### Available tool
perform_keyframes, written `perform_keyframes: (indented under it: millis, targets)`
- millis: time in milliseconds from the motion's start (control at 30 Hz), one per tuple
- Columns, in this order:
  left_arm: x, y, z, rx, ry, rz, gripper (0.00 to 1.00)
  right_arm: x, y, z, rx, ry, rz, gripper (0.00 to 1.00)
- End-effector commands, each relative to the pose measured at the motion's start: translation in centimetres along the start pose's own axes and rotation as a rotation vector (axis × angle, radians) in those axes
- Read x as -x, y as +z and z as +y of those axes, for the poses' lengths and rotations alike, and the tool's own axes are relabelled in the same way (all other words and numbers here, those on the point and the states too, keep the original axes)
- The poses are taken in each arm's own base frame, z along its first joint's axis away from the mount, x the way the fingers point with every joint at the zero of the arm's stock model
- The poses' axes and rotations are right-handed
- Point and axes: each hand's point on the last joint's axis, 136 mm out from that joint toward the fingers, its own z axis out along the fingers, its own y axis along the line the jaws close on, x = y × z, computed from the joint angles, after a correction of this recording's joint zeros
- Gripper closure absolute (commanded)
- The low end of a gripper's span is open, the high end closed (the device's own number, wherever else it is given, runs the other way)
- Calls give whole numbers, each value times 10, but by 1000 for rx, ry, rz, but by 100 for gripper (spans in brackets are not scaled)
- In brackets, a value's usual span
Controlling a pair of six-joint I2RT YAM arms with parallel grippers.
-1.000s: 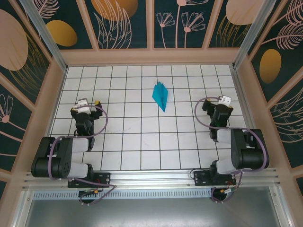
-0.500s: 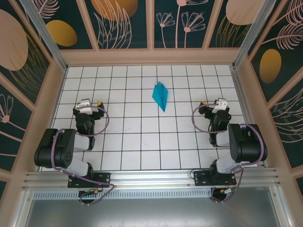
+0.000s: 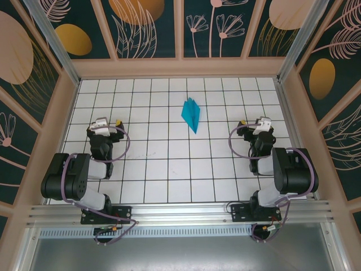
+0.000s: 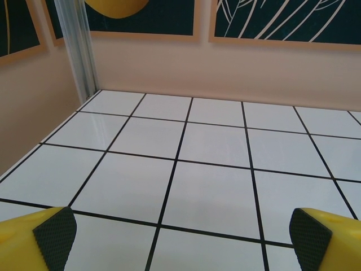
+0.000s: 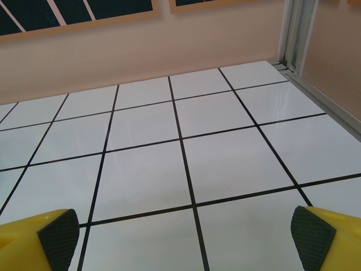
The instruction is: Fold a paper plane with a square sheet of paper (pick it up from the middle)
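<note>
The paper plane [image 3: 192, 114] lies flat on the white gridded table [image 3: 169, 169], in the middle of its far half. It is a narrow teal dart with creased wings, and its pointed tip is turned toward the arms. It lies well apart from both grippers.

The left gripper [image 3: 106, 126] hangs low over the left side of the table. It is released, with jaws spread wide (its black pads [image 4: 55, 230] sit at the lower corners of the left wrist view, bare tiles between them).

The right gripper [image 3: 255, 126] mirrors it on the right side, equally spread, with bare tiles between its pads [image 5: 58, 231].
</note>
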Motion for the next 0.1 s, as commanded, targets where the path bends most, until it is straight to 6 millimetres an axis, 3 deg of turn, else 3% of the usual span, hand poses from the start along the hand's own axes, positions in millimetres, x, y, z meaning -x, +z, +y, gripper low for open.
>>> perform_keyframes:
  millis: [0, 67]
  targets:
    - [11, 3, 2, 7, -9, -37, 1, 9, 0, 2, 20, -6, -42, 1]
    - [12, 2, 2, 6, -10, -42, 1, 10, -1, 2, 20, -6, -45, 1]
